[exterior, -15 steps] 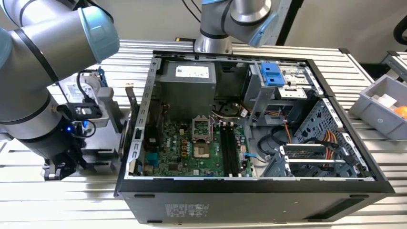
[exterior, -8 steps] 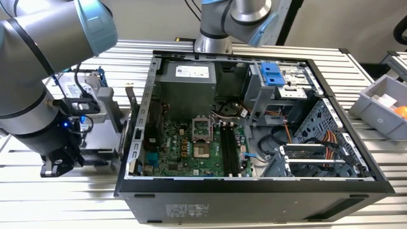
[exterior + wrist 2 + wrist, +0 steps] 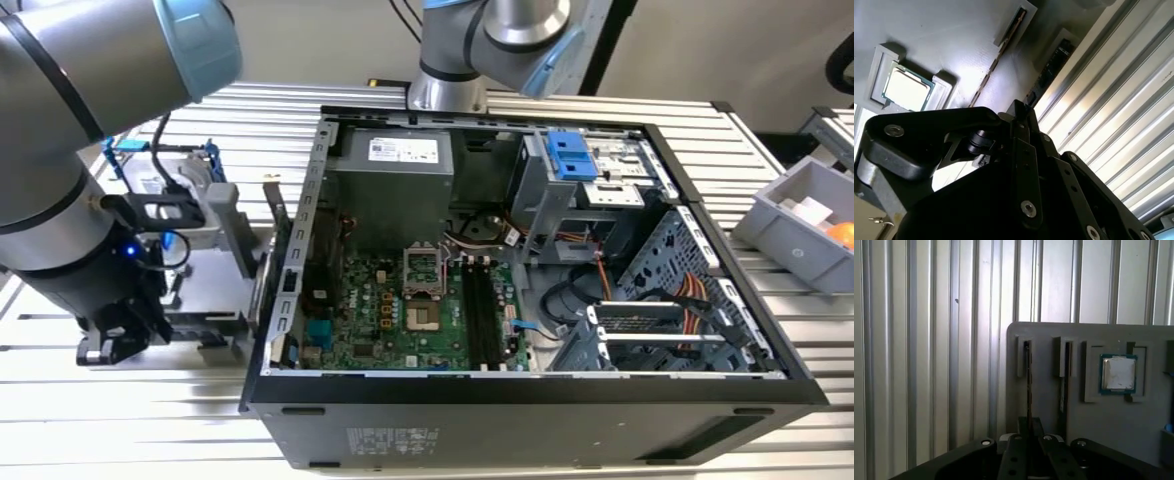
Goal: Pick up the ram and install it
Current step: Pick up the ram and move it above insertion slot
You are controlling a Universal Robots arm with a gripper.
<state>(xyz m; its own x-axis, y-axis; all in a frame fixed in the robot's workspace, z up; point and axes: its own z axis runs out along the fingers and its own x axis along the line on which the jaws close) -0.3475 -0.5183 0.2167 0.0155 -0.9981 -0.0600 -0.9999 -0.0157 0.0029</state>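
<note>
1. two ram sticks counted, both standing on edge in neighbouring slots of a grey holder plate (image 3: 1044, 365): the ram stick (image 3: 1028, 385) nearest the plate's edge, the other ram stick (image 3: 1063, 390) just beside it.
2. one square processor chip (image 3: 1118, 373), lying flat in its own recess of the same plate, on the far side of the other ram stick.
3. two arms in the exterior view: the working arm (image 3: 67, 200) at that view's left, and a second arm's base (image 3: 461, 60) behind the computer case (image 3: 534, 410).
4. working arm bent over and pointing down, gripper (image 3: 1029, 422) low over the holder plate, beside the case.
5. gripper drawn narrow, fingers closed on the near end of the ram stick, which sits in its slot.
6. one computer case, open on the ribbed counter (image 3: 134, 430), with the motherboard (image 3: 387, 310) and its black memory slots (image 3: 483, 310) inside.
7. one grey bin (image 3: 787, 215) at the exterior view's right, with an orange thing (image 3: 843, 235) in it.
</note>
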